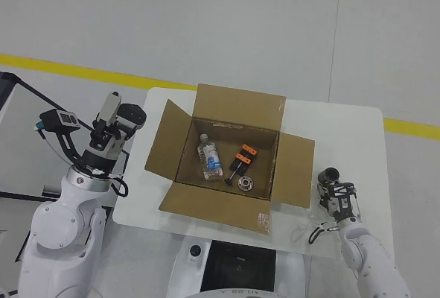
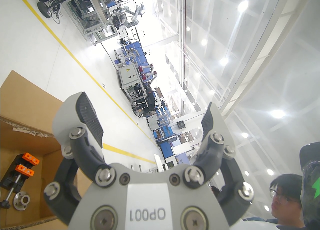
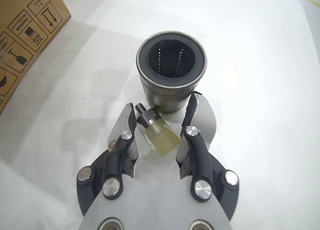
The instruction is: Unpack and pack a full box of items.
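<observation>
White table (image 1: 339,127) bore open cardboard box (image 1: 238,100); yellow line (image 1: 56,68) crossed floor (image 1: 205,37). Left gripper (image 2: 146,110) spread toward hall ceiling (image 2: 250,40). Right gripper (image 3: 162,105) released, straddling bumper (image 3: 160,133) beside bearing (image 3: 165,90).

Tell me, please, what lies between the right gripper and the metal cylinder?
In the right wrist view, a yellowish stopper with a threaded stud lies between the right gripper and the metal cylinder.
</observation>
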